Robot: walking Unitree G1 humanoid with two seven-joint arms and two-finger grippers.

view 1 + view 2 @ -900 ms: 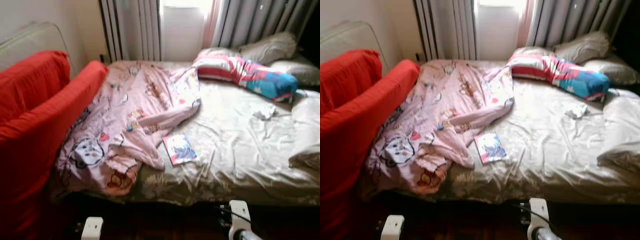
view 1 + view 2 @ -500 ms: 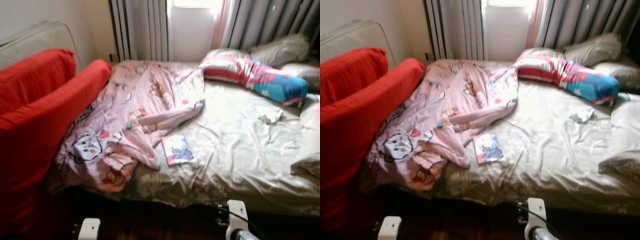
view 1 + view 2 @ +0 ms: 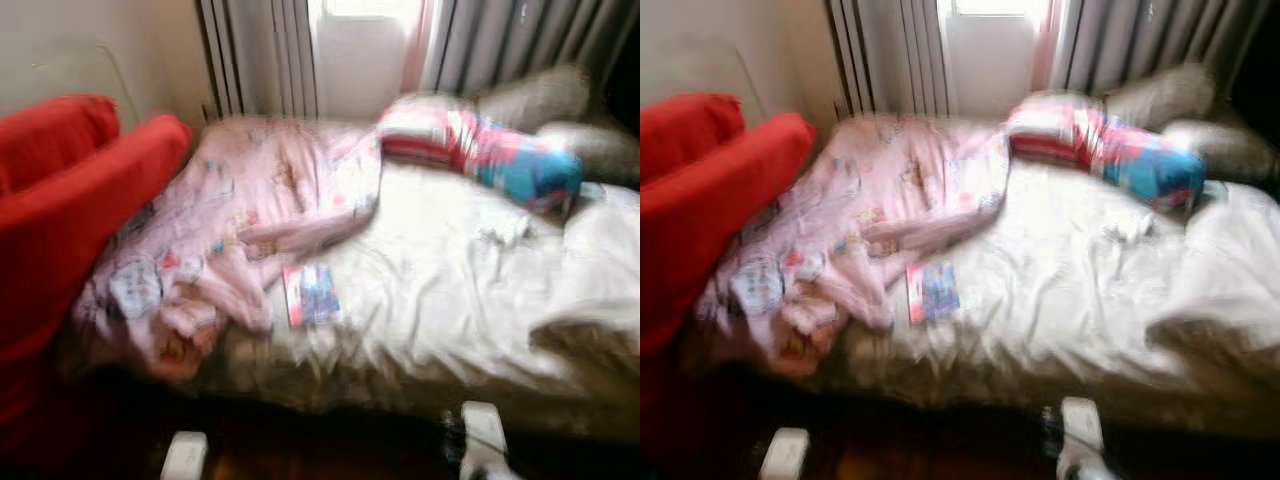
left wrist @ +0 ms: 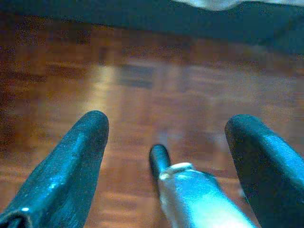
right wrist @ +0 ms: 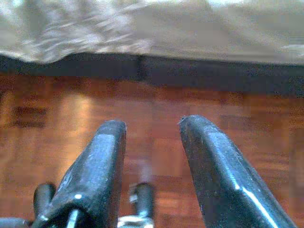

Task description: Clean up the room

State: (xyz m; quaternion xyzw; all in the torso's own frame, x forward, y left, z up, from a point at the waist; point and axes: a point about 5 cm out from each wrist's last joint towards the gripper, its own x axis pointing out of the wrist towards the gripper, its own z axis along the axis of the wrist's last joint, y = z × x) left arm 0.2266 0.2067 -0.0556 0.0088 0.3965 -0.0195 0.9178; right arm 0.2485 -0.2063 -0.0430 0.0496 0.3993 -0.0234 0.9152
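An unmade bed (image 3: pixel 450 290) with a pale sheet stands before me, blurred in the eye views. A pink cartoon-print blanket (image 3: pixel 230 220) lies crumpled over its left half. A small colourful book (image 3: pixel 311 294) rests on the sheet beside the blanket's edge. A small crumpled white thing (image 3: pixel 503 228) lies further right, near a red, white and blue striped pillow (image 3: pixel 480 150). Both arms hang low in front of the bed. My left gripper (image 4: pixel 166 133) is open over the wooden floor (image 4: pixel 142 85), holding nothing. My right gripper (image 5: pixel 152 128) is also open and empty, pointing at the bed's lower edge (image 5: pixel 190 71).
A red sofa (image 3: pixel 70 220) stands close against the bed's left side. Grey pillows (image 3: pixel 540 95) lie at the far right, and grey curtains (image 3: pixel 270 50) and a bright window (image 3: pixel 360 50) are behind the bed. Dark floor runs between me and the bed.
The whole picture has shifted left and turned blurry, so the camera is moving. The things on the bed lie as before, and both arms still hang low.
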